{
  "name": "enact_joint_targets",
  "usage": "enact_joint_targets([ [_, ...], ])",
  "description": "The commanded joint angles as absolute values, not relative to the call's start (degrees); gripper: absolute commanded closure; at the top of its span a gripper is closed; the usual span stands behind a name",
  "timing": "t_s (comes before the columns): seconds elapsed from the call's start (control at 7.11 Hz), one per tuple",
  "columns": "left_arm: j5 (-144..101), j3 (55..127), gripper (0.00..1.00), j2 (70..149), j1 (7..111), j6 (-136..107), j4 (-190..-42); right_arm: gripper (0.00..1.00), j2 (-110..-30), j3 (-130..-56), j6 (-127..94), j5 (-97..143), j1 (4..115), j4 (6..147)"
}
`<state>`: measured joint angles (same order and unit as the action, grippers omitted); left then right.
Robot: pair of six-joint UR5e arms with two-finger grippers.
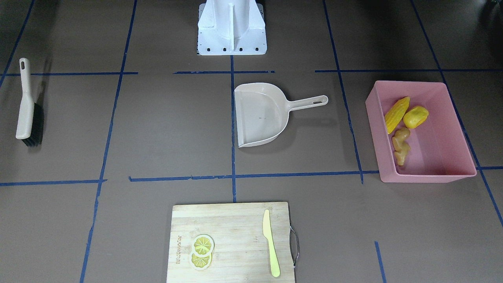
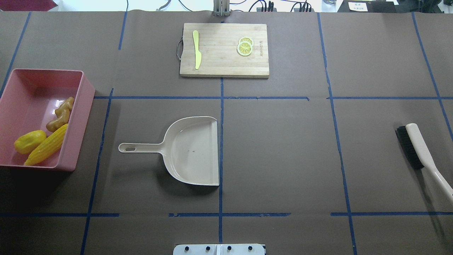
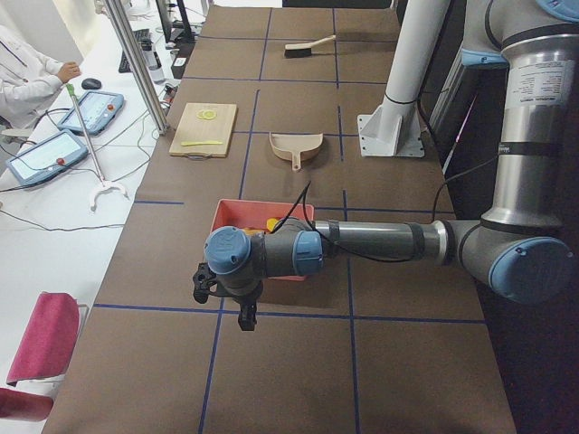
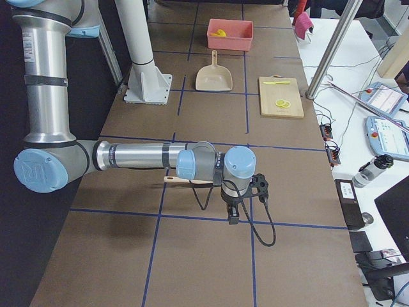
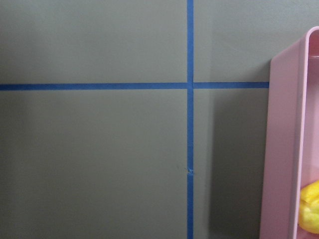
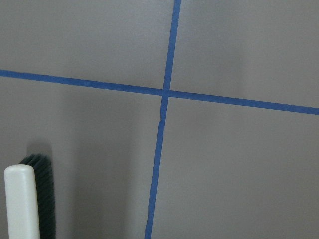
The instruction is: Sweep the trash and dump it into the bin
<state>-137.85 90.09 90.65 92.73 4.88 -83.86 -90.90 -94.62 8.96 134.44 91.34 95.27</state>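
Note:
The pink bin (image 2: pixel 84 117) stands at the table's left end. In it lie the corn cob (image 2: pixel 47 144), the yellow potato-like lump (image 2: pixel 30 141) and the ginger root (image 2: pixel 61 115). My left gripper (image 3: pixel 245 316) shows only in the exterior left view, beyond the bin's outer side above the table; I cannot tell whether it is open. My right gripper (image 4: pixel 233 216) shows only in the exterior right view, near the brush; I cannot tell its state either. The left wrist view shows the bin's wall (image 5: pixel 284 149) and a yellow piece (image 5: pixel 310 211).
The beige dustpan (image 2: pixel 193 152) lies empty at mid-table, handle toward the bin. The brush (image 2: pixel 421 152) lies at the right end, and shows in the right wrist view (image 6: pixel 22 199). A wooden cutting board (image 2: pixel 219 63) at the far edge holds a knife (image 2: pixel 196 55) and lemon slices (image 2: pixel 245 46).

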Motion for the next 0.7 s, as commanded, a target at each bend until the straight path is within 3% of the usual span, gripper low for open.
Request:
enact_joint_targets([
  [0.0,-133.0,90.7,0.0,91.4,92.9,4.7,-83.9,0.0,-92.4,-97.4,9.0,134.5,90.7,96.8],
  [0.56,-133.4,90.1,0.0,91.2,92.9,4.7,-83.9,0.0,-93.3,-98.7,9.0,134.5,90.7,97.0],
])
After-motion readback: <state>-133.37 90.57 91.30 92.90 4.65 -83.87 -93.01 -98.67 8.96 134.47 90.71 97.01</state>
